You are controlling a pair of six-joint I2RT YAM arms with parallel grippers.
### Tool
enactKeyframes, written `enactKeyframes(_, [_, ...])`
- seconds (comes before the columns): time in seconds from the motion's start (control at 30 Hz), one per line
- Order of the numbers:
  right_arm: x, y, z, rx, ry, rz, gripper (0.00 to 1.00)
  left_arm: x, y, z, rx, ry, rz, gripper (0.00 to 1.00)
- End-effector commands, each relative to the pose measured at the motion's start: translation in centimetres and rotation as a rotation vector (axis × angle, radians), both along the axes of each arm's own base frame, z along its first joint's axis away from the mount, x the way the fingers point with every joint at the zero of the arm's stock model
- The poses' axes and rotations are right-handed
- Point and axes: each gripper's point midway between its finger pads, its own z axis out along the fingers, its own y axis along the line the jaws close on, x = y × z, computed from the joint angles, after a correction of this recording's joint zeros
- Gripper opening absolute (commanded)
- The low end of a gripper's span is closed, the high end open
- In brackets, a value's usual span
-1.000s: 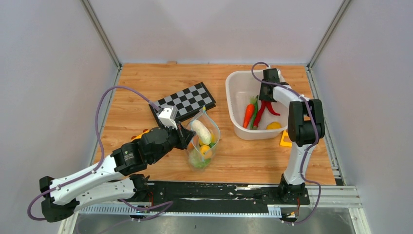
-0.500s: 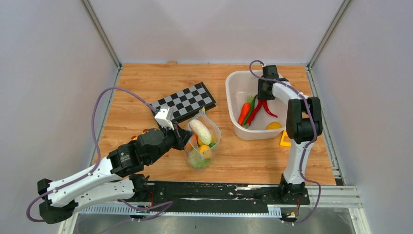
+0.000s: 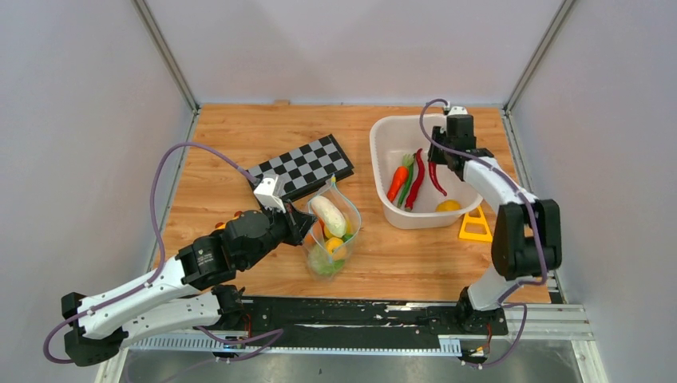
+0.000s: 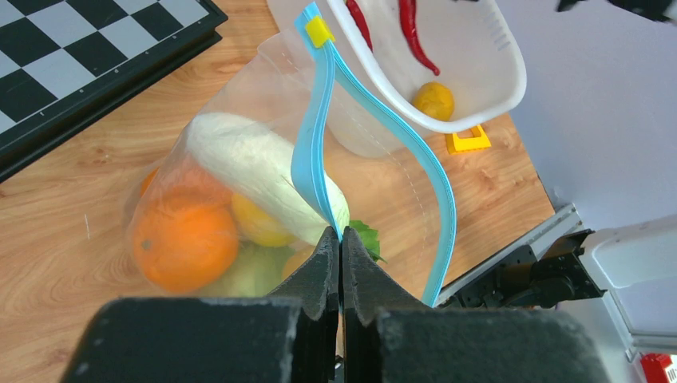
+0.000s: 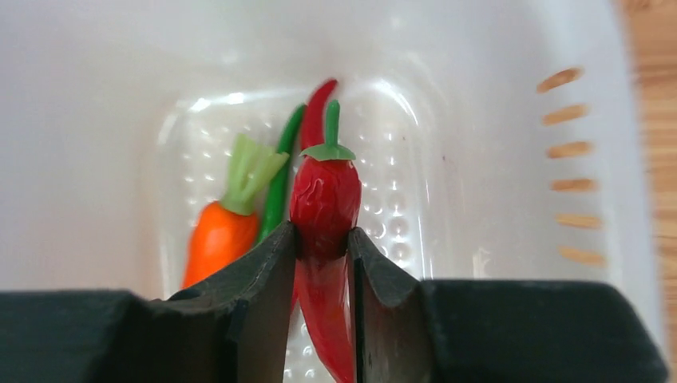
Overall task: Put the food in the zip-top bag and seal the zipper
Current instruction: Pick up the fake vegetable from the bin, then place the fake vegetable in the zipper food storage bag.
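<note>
Our right gripper grasps a red pepper over the white basket near the counter's far right corner. Our left gripper is clenched on the zipper of the zip-top bag toward the near edge.

- Right arm swings its elbow outward, uncovering the yellow toy.
- Right gripper moves upward, lifting one red pepper clear of the carrot.

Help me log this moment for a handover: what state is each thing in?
Bag: open, partly filled.
Zipper: unsealed.
Left gripper: shut on zipper.
Right gripper: shut on red pepper.
Basket: not yet emptied.
</note>
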Motion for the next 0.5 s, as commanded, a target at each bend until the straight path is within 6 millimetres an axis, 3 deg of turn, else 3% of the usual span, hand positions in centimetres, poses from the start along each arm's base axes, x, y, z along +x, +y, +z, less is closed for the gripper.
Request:
enactKeyframes(0.0, [0.4,1.5,9.9,0.091,-0.335,0.027,0.27,0.3,-0.6,0.9,-0.031,-0.019,-0.002,0.0])
enactKeyframes(0.23, [-4.1,3.7,15.8,0.244,-0.481,0.118,0.27,0.0,-1.7,0.8,-0.029,-0.006,-0.04,0.0])
enactKeyframes(0.47, [-11.2,10.3,23.1,0.606,-0.64,0.455,0.28,-0.1,-1.9,0.9,-0.042,-0.001,-0.046,0.0])
